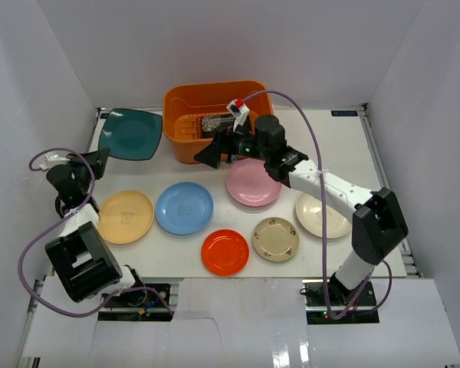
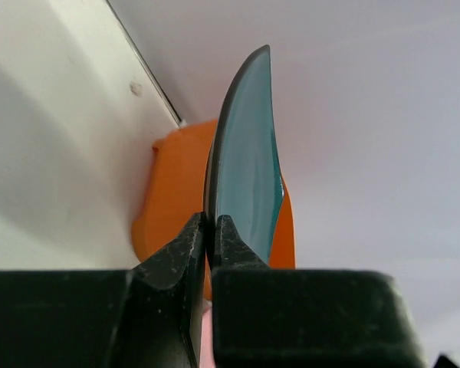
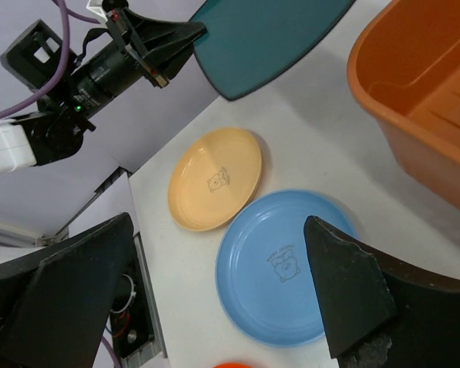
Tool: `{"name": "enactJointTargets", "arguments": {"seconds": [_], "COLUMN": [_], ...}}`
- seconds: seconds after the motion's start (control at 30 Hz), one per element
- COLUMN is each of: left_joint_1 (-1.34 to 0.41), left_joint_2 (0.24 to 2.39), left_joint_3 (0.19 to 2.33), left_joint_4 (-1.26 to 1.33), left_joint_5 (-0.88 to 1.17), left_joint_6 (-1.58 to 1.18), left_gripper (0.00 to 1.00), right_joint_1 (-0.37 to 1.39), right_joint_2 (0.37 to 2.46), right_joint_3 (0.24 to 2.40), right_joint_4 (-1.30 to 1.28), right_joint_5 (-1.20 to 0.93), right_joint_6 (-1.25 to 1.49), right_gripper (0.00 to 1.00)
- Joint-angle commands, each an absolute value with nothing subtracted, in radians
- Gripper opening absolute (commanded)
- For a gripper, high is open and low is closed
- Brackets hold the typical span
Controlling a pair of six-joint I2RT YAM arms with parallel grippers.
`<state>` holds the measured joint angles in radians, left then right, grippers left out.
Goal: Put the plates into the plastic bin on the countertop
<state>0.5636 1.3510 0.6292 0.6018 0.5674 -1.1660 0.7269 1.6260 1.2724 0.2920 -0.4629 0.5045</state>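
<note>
My left fingers (image 2: 211, 230): clamped together on the rim of the square teal plate (image 2: 249, 153), which stands edge-on up out of them, lifted off the countertop (image 1: 353, 153).
My right fingers (image 3: 218, 222): spread wide apart, nothing between them.
Orange plastic bin (image 1: 215, 90): past my left fingers, behind the teal plate; just off my right fingers, its wall on the outer side of the right one.
Dark patterned plate (image 1: 212, 123): lying on the bin's slotted floor, beside and behind my right fingers.
Blue plate (image 3: 284, 268): flat on the countertop, below the gap between my right fingers.
Tan-yellow plate (image 3: 215, 178): just beside the blue one, ahead of my right fingers towards my left fingers.
Pink plate (image 1: 253, 182): behind my right fingers, under the wrist, partly hidden by it.
Red plate (image 1: 225, 252), beige patterned plate (image 1: 275, 238), cream plate (image 1: 322, 215): on the countertop well behind my right fingers, each apart from the others.
</note>
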Motion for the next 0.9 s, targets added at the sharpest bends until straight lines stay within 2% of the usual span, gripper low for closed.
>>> {"name": "enactJointTargets", "arguments": {"seconds": [0.0,0.47,0.7,0.8,0.87], "left_joint_1": [0.511,0.39,0.311,0.284,0.27], "left_joint_2": [1.236,1.224,1.229,1.232,1.236], "left_joint_3": [0.707,0.756,0.762,0.775,0.775], "left_joint_4": [0.615,0.643,0.68,0.673,0.67], "left_joint_5": [0.607,0.69,0.745,0.756,0.756], "left_joint_6": [-1.19,-1.266,-1.282,-1.273,-1.266], "left_gripper": [0.0,0.0,0.0,0.0,0.0], "right_joint_1": [0.729,0.632,0.618,0.611,0.606], "right_joint_2": [1.677,1.933,2.0,1.999,1.983], "right_joint_3": [1.38,1.732,1.789,1.764,1.728], "right_joint_4": [0.253,0.161,0.164,0.198,0.227], "right_joint_5": [-0.428,-0.462,-0.514,-0.521,-0.526], "right_joint_6": [0.463,0.509,0.54,0.564,0.592], "right_gripper": [0.98,0.98,0.91,0.82,0.67]}}
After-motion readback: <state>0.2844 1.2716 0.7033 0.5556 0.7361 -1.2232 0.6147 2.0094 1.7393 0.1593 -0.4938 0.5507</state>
